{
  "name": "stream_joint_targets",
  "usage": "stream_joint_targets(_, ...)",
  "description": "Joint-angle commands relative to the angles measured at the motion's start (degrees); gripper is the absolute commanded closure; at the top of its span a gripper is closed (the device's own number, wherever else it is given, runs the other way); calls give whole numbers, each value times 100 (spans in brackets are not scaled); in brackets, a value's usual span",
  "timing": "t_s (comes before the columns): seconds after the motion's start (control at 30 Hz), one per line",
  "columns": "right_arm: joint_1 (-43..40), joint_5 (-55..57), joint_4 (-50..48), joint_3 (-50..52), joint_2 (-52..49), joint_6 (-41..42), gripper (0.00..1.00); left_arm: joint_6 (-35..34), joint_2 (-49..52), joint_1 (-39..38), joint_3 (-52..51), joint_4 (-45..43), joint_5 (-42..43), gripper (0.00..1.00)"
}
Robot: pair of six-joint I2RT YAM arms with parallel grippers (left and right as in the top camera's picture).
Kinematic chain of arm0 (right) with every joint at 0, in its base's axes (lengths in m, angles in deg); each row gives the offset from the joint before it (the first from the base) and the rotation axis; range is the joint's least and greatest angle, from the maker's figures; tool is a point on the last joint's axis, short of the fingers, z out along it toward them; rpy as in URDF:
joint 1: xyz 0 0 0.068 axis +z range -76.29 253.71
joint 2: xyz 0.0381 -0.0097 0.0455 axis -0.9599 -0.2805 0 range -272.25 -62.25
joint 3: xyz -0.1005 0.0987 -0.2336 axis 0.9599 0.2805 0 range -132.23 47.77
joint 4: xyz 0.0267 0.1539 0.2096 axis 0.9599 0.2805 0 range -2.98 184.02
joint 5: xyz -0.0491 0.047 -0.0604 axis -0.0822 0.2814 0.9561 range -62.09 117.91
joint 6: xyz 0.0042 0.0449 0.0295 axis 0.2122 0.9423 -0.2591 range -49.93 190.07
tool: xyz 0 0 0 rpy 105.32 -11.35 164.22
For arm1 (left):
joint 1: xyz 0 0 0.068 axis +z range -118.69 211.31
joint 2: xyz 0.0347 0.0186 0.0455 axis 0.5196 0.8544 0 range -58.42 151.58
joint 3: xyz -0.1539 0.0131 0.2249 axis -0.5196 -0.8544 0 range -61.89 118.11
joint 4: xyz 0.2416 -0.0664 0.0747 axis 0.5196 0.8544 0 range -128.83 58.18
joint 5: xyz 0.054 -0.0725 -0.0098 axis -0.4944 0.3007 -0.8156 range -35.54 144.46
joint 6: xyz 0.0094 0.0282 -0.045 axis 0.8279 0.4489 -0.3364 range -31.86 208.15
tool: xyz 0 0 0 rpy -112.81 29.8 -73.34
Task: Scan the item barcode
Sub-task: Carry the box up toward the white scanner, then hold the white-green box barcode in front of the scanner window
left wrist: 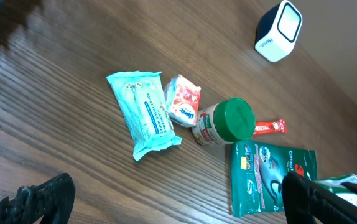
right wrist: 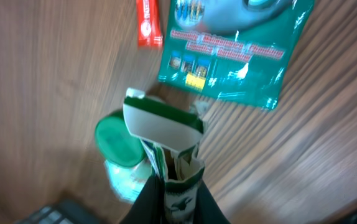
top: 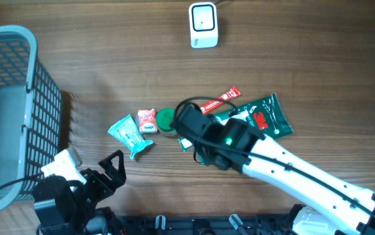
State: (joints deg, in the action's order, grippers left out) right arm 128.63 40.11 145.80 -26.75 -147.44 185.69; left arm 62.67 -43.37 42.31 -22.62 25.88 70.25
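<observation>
**Item in the right gripper, scan not yet made**

When I checked the feeds, the right gripper point(right wrist: 171, 180) was clamped on a small green-and-white carton point(right wrist: 163, 126), pinching it from the lower end with the white top flap pointing away from the wrist. It hung over the cluster of goods on the table point(top: 109, 65). The green-lidded jar point(right wrist: 117, 142) was just beside and below it, with the green foil pouch point(right wrist: 234, 43) and the red stick pack point(right wrist: 148, 23) further out. I could not tell from any view whether the carton was clear of the tabletop or touching it.

The pick looked done to me, but the rest of the job did not. The scanner point(top: 204, 25) sat at the far edge of the table, well apart from the arm, and the carton was nowhere near its window. I also saw no barcode on the faces turned to the cameras. By my reckoning, I had yet to carry the carton across and turn its code side toward the scanner.

The left gripper point(top: 106, 173) waited near the front edge with its jaws spread wide and nothing between them, close to the basket point(top: 17, 39). A teal wipes pack point(top: 130, 135) and a small red-and-white packet point(top: 147, 120) lay untouched between the two arms.
</observation>
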Motion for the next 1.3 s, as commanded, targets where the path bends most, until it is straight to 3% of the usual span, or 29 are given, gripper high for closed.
stream_joint_targets(0.0,-363,-1626,-109,-90,-2,306,95,149,2,9,-9,-9,68,0)
stream_joint_targets(0.1,-658,-2334,42,-90,-2,304,95,146,2,9,-9,-9,68,0)
stream_joint_targets(0.33,-1001,-1878,201,-90,-28,304,95,149,2,9,-9,-9,68,0)
stream_joint_targets(0.57,-2083,-3952,743,-90,-1073,90,95,149,2,9,-9,-9,68,0)
stream_joint_targets(0.73,-2205,-4127,916,-92,-1436,-337,96,149,2,9,-9,-9,68,0)
stream_joint_targets(0.77,-2205,-4028,708,-92,-1436,-514,96,149,2,9,-9,-9,68,0)
stream_joint_targets(0.93,-2205,-2326,-2118,-90,-1436,-3773,96,149,2,9,-9,-9,68,0)
stream_joint_targets(1.07,-2205,-715,-4065,-90,-1475,-4642,95,149,2,9,-9,-9,68,0)
stream_joint_targets(1.17,-2262,468,-4837,-90,-1744,-4664,96,149,2,9,-9,-9,68,0)
stream_joint_targets(1.27,-2474,957,-6220,-90,-2382,-4739,95,149,2,9,-9,-9,68,0)
